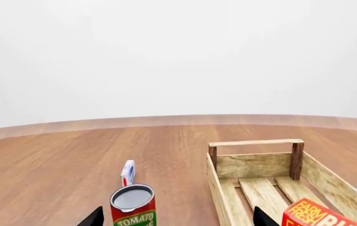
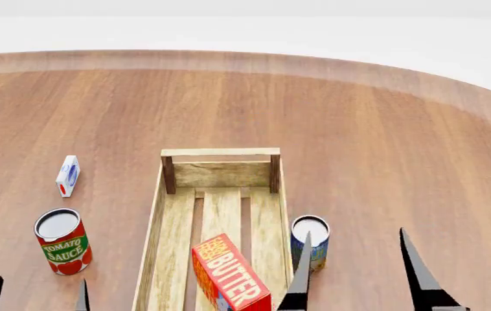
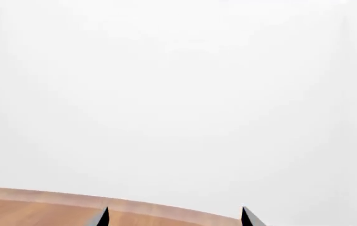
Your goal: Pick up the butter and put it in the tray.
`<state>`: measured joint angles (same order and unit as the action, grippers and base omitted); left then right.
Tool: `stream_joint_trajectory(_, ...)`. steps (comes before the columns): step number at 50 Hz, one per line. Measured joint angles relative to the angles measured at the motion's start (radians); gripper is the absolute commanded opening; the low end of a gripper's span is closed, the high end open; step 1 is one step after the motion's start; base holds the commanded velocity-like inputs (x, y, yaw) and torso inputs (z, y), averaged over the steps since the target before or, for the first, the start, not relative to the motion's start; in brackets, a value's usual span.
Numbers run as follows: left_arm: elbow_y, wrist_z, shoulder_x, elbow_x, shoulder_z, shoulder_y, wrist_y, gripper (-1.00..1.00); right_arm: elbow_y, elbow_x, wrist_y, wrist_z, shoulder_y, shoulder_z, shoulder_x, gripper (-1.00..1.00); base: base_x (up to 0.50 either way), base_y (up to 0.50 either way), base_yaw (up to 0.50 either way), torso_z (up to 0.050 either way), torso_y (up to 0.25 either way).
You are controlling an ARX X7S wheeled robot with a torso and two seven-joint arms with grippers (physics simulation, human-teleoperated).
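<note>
The red-orange butter (image 2: 230, 274) carton stands tilted inside the long pale wooden tray (image 2: 220, 153), at the tray's 6 o'clock end.

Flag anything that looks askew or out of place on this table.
The butter sits tilted and skewed inside the tray, not flat along the slats. The tomato sauce can and the other can stand upright.

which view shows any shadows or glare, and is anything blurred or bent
Head view: flat even light, no glare, hardly any shadow under the butter or the tray; table edge curves. Left wrist view: sharp, shadowless, horizon bowed. Right wrist view: mostly blank white wall, nothing blurred.
</note>
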<state>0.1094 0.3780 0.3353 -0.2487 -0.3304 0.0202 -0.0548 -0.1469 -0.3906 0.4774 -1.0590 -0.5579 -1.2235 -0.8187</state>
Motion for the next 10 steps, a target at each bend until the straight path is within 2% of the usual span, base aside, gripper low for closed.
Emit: stream_joint_trajectory(10,0.031,0.010,0.011,0.009,0.001,-0.014,-0.008,1.00,-0.016,0.117,0.052,-0.101,0.091,0.001,-0.020,1.00,0.00,0.00,0.00,0.000,0.000)
